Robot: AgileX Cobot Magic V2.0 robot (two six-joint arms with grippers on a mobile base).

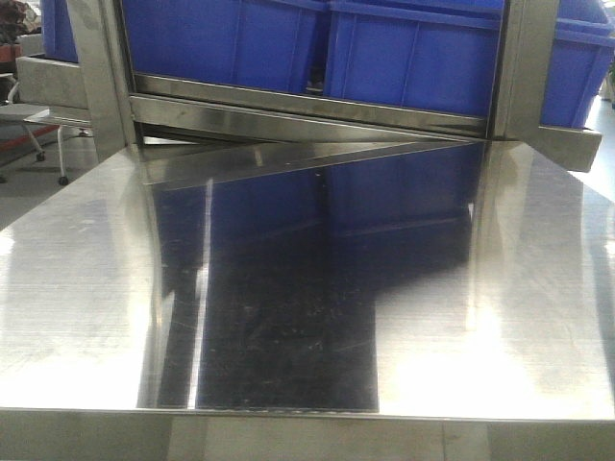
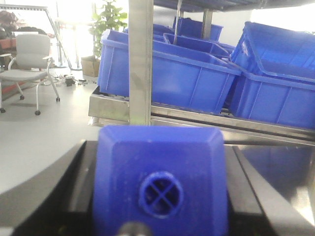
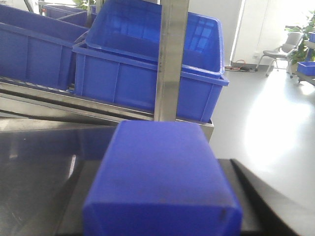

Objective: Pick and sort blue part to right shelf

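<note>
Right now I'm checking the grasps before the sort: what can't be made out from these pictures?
- Front view: both arms and parts lie outside the frame; only the table and bins show.
- Left wrist view: the left blue part hides whatever lies beneath; the lower edge crops it.
- Right wrist view: the right blue part does likewise.
- Bin floors: hidden behind walls, every view.

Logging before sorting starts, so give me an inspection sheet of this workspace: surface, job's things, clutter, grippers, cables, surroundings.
Surface: steel table, bare, mirror-bright, finely scratched.
Job's things: blue part in the left gripper; second blue part in the right gripper.
Clutter: nothing seen.
Grippers: both shut on their parts; neither shows in the front view.
Cables: nothing seen at the table.
Surroundings: blue bins on a steel rack behind the table; office chair and potted plant beyond.
</note>
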